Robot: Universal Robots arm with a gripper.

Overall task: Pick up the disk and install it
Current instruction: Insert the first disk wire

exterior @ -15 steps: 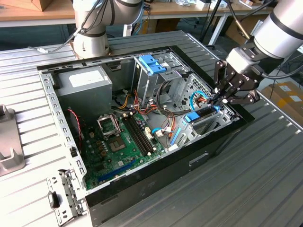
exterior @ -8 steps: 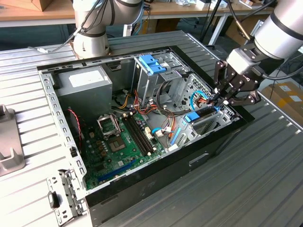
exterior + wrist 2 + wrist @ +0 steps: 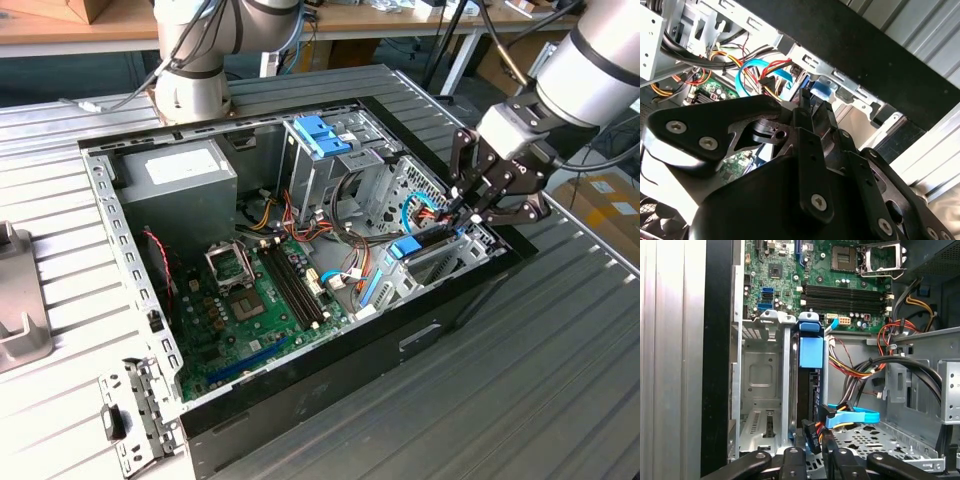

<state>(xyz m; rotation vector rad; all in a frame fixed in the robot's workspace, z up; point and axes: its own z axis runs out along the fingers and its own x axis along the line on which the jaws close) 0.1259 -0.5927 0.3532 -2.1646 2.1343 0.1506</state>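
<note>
- Blue bracket (image 3: 811, 351) on the disk (image 3: 805, 395).
- Green motherboard (image 3: 250, 320), black memory slots.
- Ribbed silver-grey bench (image 3: 560, 370).
- Black end effector (image 3: 478, 212).
- Red, yellow, orange wires (image 3: 860, 371).

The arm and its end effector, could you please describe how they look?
The arm is a thick silver-grey tube with a dark band. Its end effector is black, built of bare linkage bars joined by silver screws, on a pale grey wrist block. Black cables run above it.

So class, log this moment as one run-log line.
gripper: over drive bay, right of exterior view | disk: standing on edge in bay slot, blue bracket on top | case: open
</note>
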